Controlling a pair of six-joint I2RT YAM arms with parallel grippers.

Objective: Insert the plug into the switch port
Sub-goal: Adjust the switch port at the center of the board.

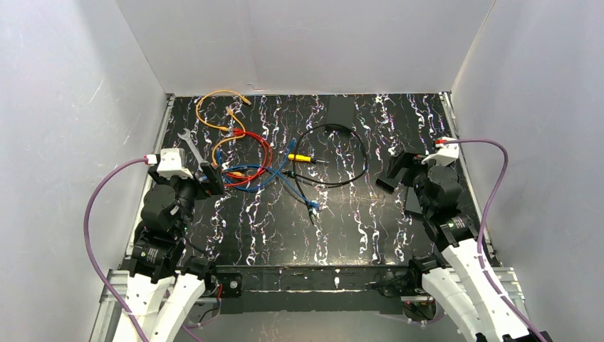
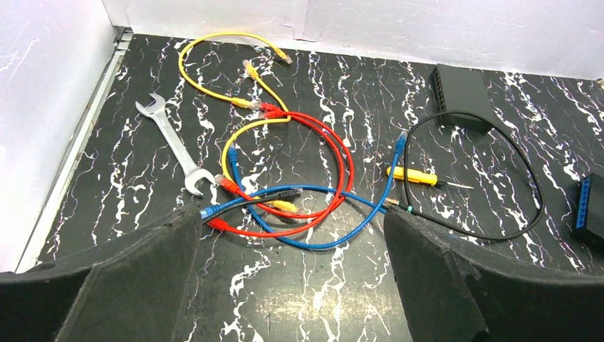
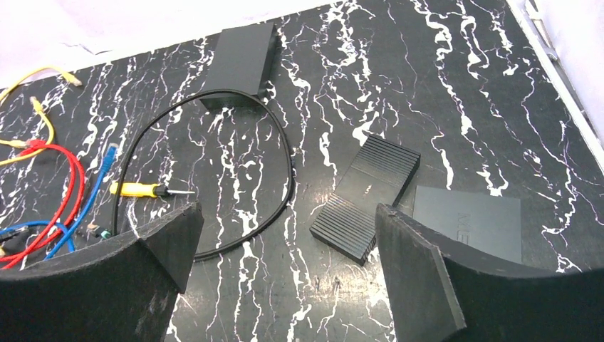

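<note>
Both arms waited at the near edge of the marble-patterned black table (image 1: 342, 242), with the job apparently not yet begun. The left gripper (image 2: 290, 235) and the right gripper (image 3: 285, 221) each had their fingers spread wide and held nothing. They sat well short of the yellow-handled screwdriver (image 1: 300, 158) lying mid-table, one to each side of it.

Just left of the screwdriver lay a tangle of patch cables: a blue cable (image 2: 370, 206), a red cable (image 2: 335, 149) and, farther back, a yellow cable (image 2: 214, 43). All their plugs lay loose on the table. One blue plug (image 2: 401, 137) pointed away just beyond the screwdriver's handle. A steel wrench (image 2: 174, 146) lay well left of the screwdriver, past the tangle.

A black cable (image 2: 498, 238) looped around the screwdriver's right side and ran back to a black switch box (image 3: 238, 60) beyond it, near the back wall. Whether that cable was seated in the box could not be told. Right of the screwdriver, a ribbed black unit (image 3: 367, 196) lay close beside a flat grey box (image 3: 470, 222).

By the look of it, everything remained to be done: choosing a plug, gripping it, carrying it to a port and pushing it home. Which unit held the target port was not clear.

Plain white walls (image 1: 306, 43) enclosed the table on three sides.
</note>
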